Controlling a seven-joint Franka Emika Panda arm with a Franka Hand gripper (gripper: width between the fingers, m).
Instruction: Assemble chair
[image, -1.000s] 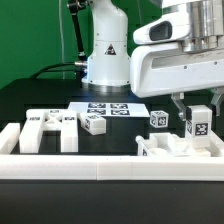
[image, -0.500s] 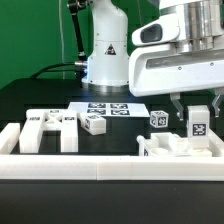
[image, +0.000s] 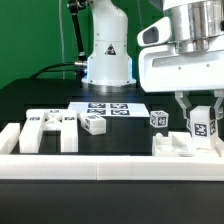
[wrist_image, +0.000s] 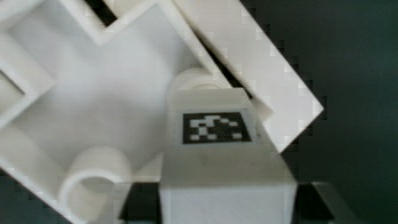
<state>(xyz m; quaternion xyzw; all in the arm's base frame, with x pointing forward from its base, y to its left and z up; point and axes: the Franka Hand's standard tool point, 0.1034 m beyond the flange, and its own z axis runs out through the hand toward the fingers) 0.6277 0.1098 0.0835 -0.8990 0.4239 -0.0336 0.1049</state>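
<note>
My claw (image: 205, 119) stays clamped on the upright tagged chair leg (wrist_image: 217, 128). In the last second I have turned it almost in place. The seat panel (image: 178, 146) just beneath it has slid a little toward the exterior view's right as I turn the leg to screw it into the panel. The rest of the chair lies loose, well apart.

White arm (image: 185, 60) at the exterior view's right, 2 fingers (image: 181, 110) downward, tight on a tagged chair leg (image: 201, 124).
</note>
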